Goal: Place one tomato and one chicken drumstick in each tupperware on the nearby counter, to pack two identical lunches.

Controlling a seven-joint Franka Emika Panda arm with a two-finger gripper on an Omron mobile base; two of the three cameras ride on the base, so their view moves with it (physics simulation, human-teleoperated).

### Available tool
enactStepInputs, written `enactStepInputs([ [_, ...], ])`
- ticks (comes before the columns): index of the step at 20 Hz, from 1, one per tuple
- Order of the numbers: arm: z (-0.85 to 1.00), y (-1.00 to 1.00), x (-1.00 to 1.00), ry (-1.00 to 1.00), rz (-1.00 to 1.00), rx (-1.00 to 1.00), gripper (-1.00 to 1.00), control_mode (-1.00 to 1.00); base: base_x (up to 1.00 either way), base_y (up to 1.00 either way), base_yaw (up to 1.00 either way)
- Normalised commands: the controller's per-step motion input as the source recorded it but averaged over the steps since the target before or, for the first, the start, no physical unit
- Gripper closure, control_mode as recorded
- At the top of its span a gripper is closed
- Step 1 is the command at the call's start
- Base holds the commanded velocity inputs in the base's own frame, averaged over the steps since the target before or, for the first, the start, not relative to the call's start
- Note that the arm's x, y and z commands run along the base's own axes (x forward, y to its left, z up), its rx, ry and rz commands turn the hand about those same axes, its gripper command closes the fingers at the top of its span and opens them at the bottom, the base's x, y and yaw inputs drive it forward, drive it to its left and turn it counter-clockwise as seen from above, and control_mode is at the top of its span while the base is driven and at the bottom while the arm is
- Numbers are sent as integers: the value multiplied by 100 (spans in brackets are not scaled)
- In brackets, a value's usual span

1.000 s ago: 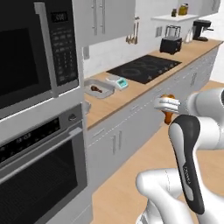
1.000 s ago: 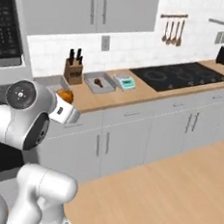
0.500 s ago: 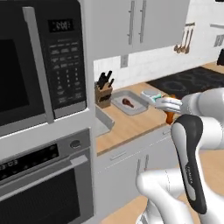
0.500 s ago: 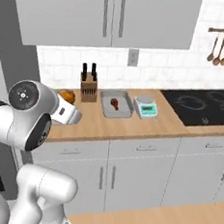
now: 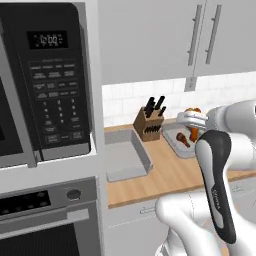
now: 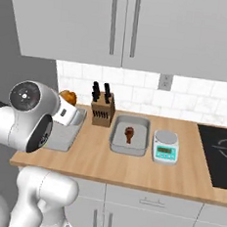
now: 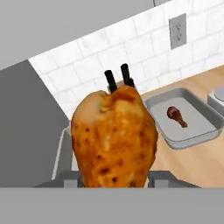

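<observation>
I have the counter [image 6: 130,168] square ahead now; a second ago the base views looked along it at a slant toward the cooktop, so the base has swung round and closed in, not the things. Two tubs sit on it: the left tub [image 6: 66,135] beside the knife block [image 6: 101,113], bare as far as I can see, and the right tub [image 6: 130,137] with one drumstick [image 6: 129,133] lying in it. My gripper [image 5: 192,120] is clamped on a second drumstick [image 7: 114,142], carried in the air above the counter. I judge it light, firm but greasy-skinned, so it could slip. I'd keep hold across the thick meaty end, as the fingers do. No tomato visible.
</observation>
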Motion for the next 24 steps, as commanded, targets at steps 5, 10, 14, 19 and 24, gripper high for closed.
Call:
enactStepInputs([
  [5,-40,17,24,12,16,-2,100,-100,11,-2,32],
  [10,-100,58,97,39,31,-7,100,-100,0,0,0],
  [14,-89,16,100,27,23,-1,100,-100,0,0,0],
  [19,-46,25,75,8,13,-3,100,-100,0,0,0],
  [24,-35,29,41,0,-1,-11,100,-100,0,0,0],
])
